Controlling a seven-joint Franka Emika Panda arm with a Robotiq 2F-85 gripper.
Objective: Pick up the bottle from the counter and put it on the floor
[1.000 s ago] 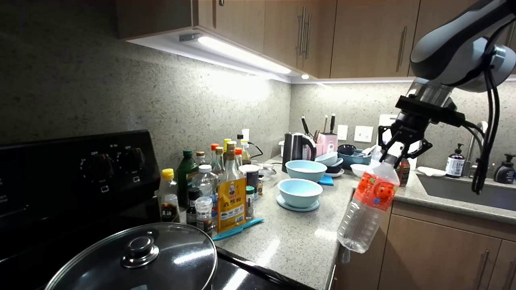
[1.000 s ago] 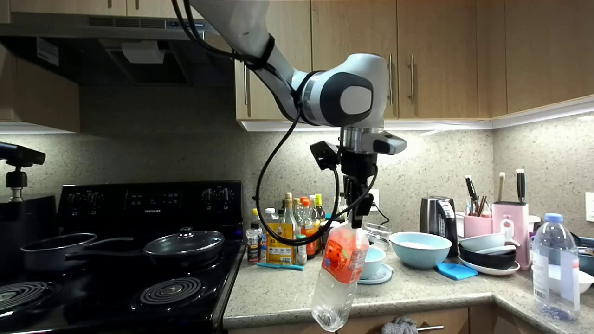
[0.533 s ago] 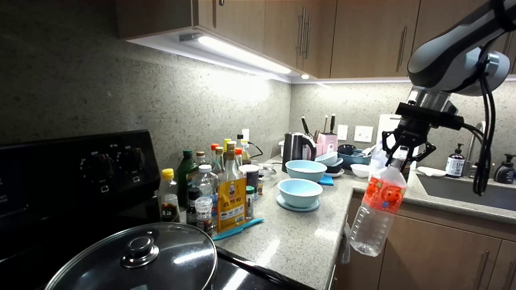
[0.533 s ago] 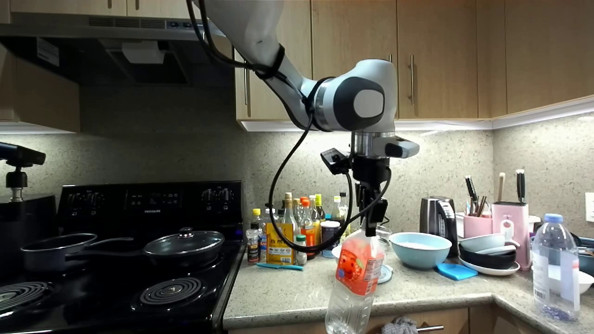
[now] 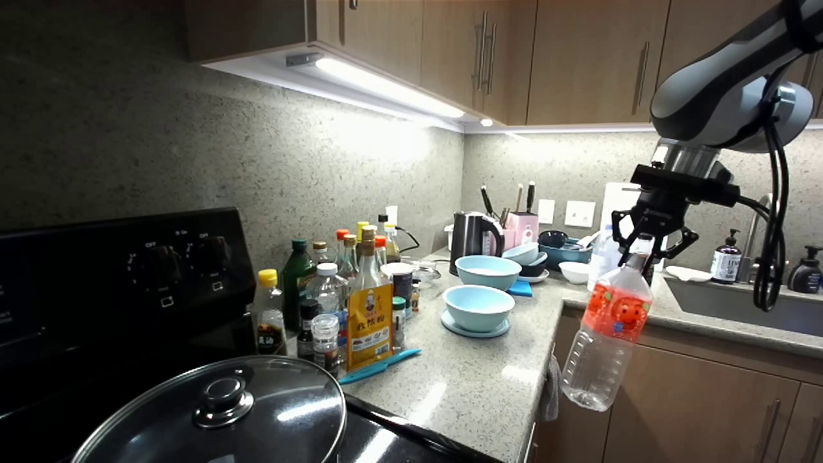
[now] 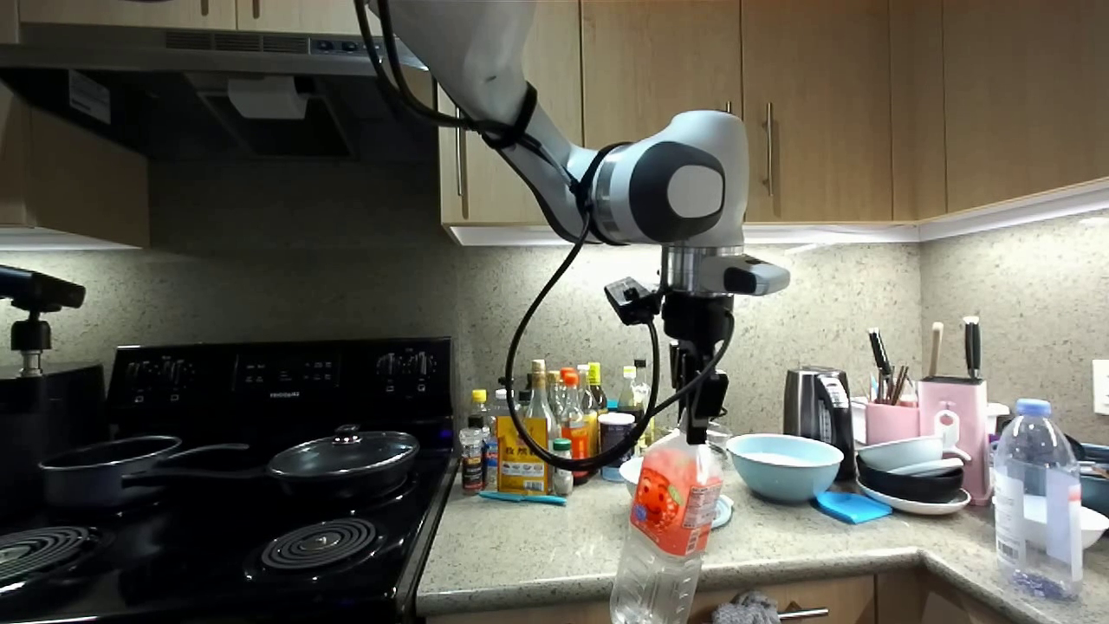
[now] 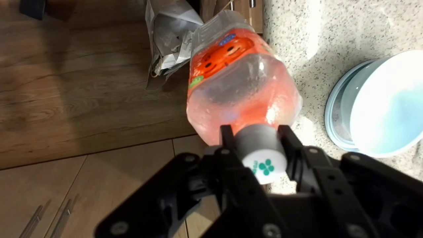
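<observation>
Clear bottle (image 5: pixel 605 344), red-orange smiling-face label (image 7: pixel 228 54), speckled grey counter (image 5: pixel 476 373), pale-blue bowls (image 5: pixel 479 315), black pincer (image 7: pixel 256 138)

In an exterior view, the bottle (image 6: pixel 666 520) is held in the jaws. Behind it on the tabletop (image 6: pixel 502 542), condiment bottles (image 6: pixel 573 423) are set at left, a bowl (image 6: pixel 781 477) and kettle (image 6: pixel 817 423) at right; farther left, a pan (image 6: pixel 348 481) is placed on the stove (image 6: pixel 186 555).

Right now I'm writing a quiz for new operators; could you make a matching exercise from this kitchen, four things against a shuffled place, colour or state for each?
1. red-orange-labelled bottle
2. lidded pan
3. turquoise utensil
4. knife block

A. on the stove
B. pink
C. tilted, held in the hand
D. lying on the counter

Pairs: 1-C, 2-A, 3-D, 4-B
</observation>
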